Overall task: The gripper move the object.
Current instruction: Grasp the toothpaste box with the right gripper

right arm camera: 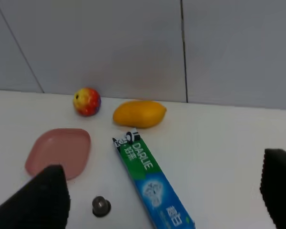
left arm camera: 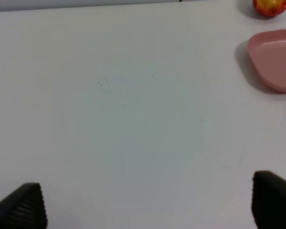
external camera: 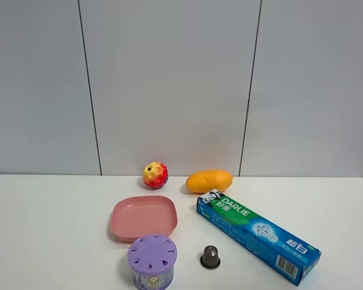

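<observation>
Wall point(external camera: 169, 84): pale grey panels with thin dark vertical seams, standing along the far edge of the table.
Table point(external camera: 48, 229): white and flat; everything sits in its middle and right part, and the left side is bare.
Left gripper point(left arm camera: 148, 204): two black ribbed fingers point(left arm camera: 28, 207) set wide apart, nothing between them, over the bare left part of the table. The plate and apple show at the edge of its wrist view.
Right gripper point(right arm camera: 164, 183): two black fingers point(right arm camera: 45, 198) spread wide, gripping nothing. It is on the near side of the group, and the toothpaste box lies on the table between the fingers in its wrist view.
Toothpaste box point(external camera: 257, 235): long green and blue carton with white "DARLIE" lettering, lying flat on the right of the group. It runs diagonally, with its far end just near of the mango and its barcode end near and to the right.
Plate point(external camera: 144, 216): pink, square with rounded corners, left of the box and apart from it.
Canister point(external camera: 152, 261): purple and round with a slotted lid, upright just near of the plate.
Mango point(external camera: 209, 180): orange-yellow, lying close to the wall, right of the apple.
Apple point(external camera: 155, 175): red and yellow, far of the plate.
Capsule point(external camera: 210, 258): small and dark, between the canister and the box.
</observation>
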